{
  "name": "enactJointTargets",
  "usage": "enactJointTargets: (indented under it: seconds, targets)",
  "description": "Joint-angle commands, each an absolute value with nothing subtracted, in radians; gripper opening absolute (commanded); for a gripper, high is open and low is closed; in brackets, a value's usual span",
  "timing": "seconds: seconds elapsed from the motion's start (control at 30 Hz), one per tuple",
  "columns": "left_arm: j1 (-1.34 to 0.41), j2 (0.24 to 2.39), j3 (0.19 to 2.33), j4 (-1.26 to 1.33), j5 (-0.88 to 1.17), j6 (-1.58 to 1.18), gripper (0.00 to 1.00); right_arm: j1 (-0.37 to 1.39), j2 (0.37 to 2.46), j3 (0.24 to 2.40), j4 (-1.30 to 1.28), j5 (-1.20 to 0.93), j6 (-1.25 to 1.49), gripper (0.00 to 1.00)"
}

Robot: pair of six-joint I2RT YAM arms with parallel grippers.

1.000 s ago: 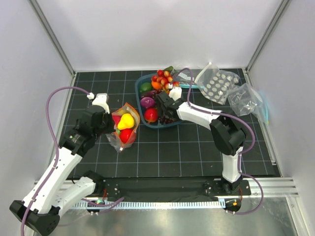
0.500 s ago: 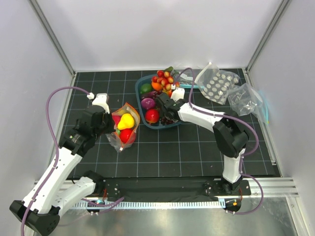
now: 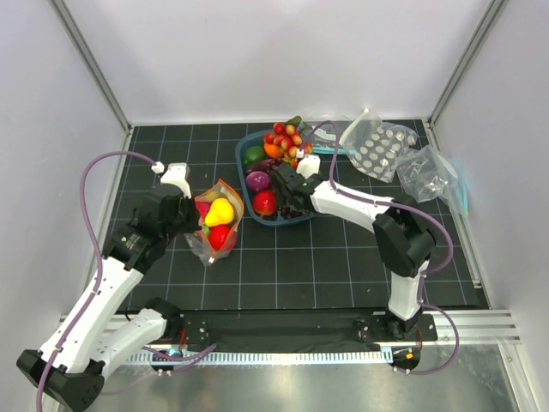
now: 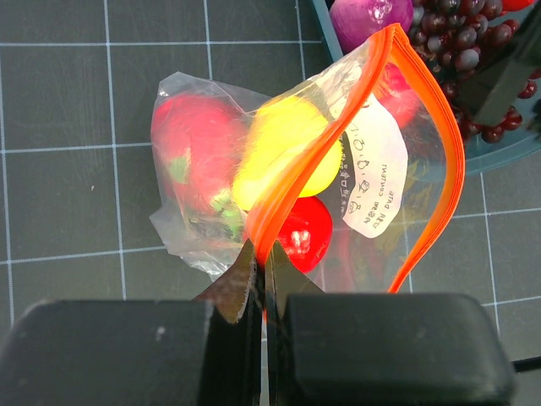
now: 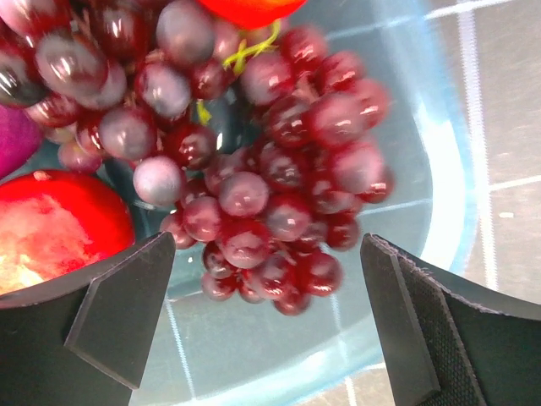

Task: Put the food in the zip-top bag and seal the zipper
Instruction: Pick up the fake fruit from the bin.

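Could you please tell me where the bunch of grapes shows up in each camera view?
Top view: the grapes lie at the near right of the blue basket, beside a red apple.
Left wrist: top right corner, beyond the bag.
Right wrist: centre of the picture.
Shared landmark: the blue basket holding them appears in all three views.

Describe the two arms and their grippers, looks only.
Both arms, left arm and right arm, have white links with black joints. A purple cable runs along each. The left gripper and right gripper carry black wedge-shaped fingers.
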State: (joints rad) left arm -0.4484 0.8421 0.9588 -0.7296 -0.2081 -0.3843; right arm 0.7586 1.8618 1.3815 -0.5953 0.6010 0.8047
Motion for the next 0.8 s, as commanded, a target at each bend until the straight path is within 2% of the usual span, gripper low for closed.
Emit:
enactJointTargets:
  seconds: [0.0, 0.1, 0.2, 0.3, 0.33, 0.37, 0.43, 0.5, 0.53, 0.77]
  targets:
    - [-0.443, 0.834, 0.953, -0.689, -0.198, -0.376, 0.0, 0.736, 1.914, 1.381, -0.539, 0.514, 0.808, 1.0]
    - [-0.443, 0.836, 0.951, -0.689, -0.196, -0.376, 0.0, 0.718, 1.951, 1.39, -0.534, 0.486, 0.807, 0.99]
    - [-0.443, 0.838, 0.951, -0.689, -0.196, -0.376, 0.0, 0.712, 1.939, 1.371, -0.515, 0.488, 0.805, 0.95]
    - [-0.443, 0.838, 0.951, -0.689, -0.196, -0.376, 0.0, 0.712, 1.901, 1.335, -0.474, 0.495, 0.796, 0.73]
    - [-0.443, 0.838, 0.953, -0.689, -0.196, -0.376, 0.0, 0.71, 1.89, 1.325, -0.463, 0.499, 0.79, 0.56]
    - [-0.445, 0.838, 0.951, -0.689, -0.195, -0.376, 0.0, 0.713, 1.878, 1.316, -0.456, 0.511, 0.77, 0.48]
    - [-0.443, 0.839, 0.953, -0.689, -0.193, -0.376, 0.0, 0.715, 1.832, 1.29, -0.431, 0.526, 0.74, 0.39]
    - [-0.443, 0.838, 0.951, -0.689, -0.195, -0.376, 0.0, 0.719, 1.771, 1.252, -0.391, 0.551, 0.726, 0.38]
    - [-0.443, 0.841, 0.953, -0.69, -0.193, -0.376, 0.0, 0.719, 1.744, 1.235, -0.373, 0.551, 0.713, 0.34]
    - [-0.445, 0.839, 0.951, -0.689, -0.195, -0.376, 0.0, 0.719, 1.501, 0.994, -0.019, 0.422, 0.637, 0.33]
